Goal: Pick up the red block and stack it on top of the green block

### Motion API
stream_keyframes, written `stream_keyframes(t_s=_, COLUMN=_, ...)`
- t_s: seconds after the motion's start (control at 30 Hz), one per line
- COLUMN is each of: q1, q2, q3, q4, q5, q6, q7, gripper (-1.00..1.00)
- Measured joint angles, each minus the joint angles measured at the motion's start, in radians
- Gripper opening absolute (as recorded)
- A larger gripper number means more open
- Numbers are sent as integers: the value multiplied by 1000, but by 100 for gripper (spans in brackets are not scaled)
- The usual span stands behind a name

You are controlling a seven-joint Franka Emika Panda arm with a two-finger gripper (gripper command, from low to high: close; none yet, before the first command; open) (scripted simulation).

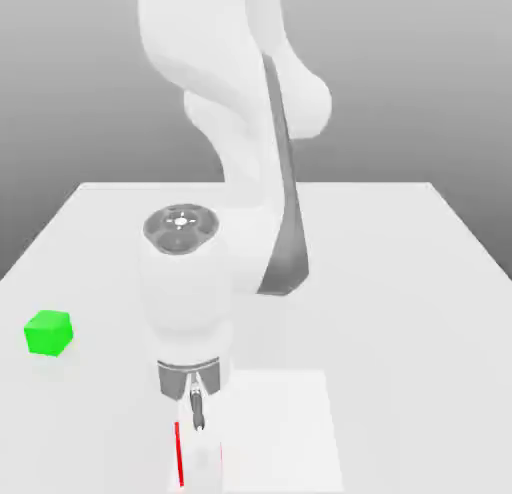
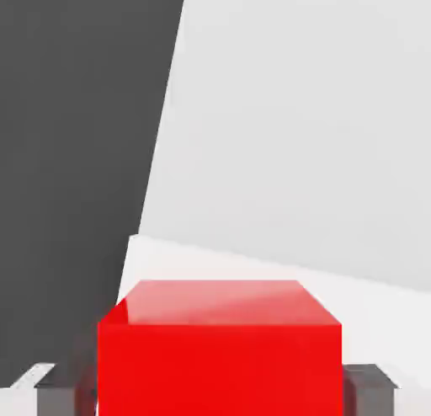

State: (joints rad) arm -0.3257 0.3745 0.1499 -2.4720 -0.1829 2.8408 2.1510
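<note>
The fingers (image 2: 370,389) stand one on each side of the red block (image 2: 220,355), their grey pads showing at its two flanks in the hand view, so the block sits squarely between them; whether the pads already press its faces or hang a hair off them I cannot tell. In the exterior view the gripper (image 1: 196,407) is low over the near edge of the table (image 1: 400,282), and beside its fingertips a thin red sliver of the block (image 1: 179,454) shows, the rest being hidden behind a pale flat panel (image 1: 280,432) (what that panel is I cannot say). My reading is that the grasp step is in hand: the descent over the block looks finished and the lift does not look begun. Outward from the fingers, the arm (image 1: 230,112) rises behind the gripper toward the middle of the table. The green block (image 1: 48,333) lies well apart from the fingers, off toward the exterior view's left and somewhat farther back, alone on the bare surface. The next move, as I judge it, calls for a firm squeeze on the red block, then a straight lift high enough to clear the green block's top, a carry across to it, and a square lowering so that the faces line up before the fingers let go.
</note>
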Motion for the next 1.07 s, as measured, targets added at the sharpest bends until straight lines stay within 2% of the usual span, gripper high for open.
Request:
stream_keyframes(t_s=0.1, q1=-1, q2=-2, q3=1, q4=0, q5=2, q6=-1, q7=-1, gripper=-100)
stream_keyframes(t_s=0.27, q1=-35, q2=-159, q3=45, q4=-28, q5=81, q6=-129, q7=-63, gripper=-100)
stream_keyframes(t_s=0.47, q1=-205, q2=-269, q3=-90, q4=-114, q5=94, q6=-166, q7=-235, gripper=-100)
stream_keyframes(t_s=0.73, q1=-528, q2=-427, q3=-251, q4=-239, q5=151, q6=-184, q7=-515, gripper=-100)
stream_keyframes(t_s=0.93, q1=-555, q2=-272, q3=-238, q4=-249, q5=211, q6=-16, q7=-591, gripper=-100)
stream_keyframes(t_s=0.97, q1=-558, q2=-245, q3=-233, q4=-248, q5=220, q6=9, q7=-597, gripper=100)
stream_keyframes(t_s=1.07, q1=-558, q2=-245, q3=-233, q4=-248, q5=220, q6=9, q7=-597, gripper=100)
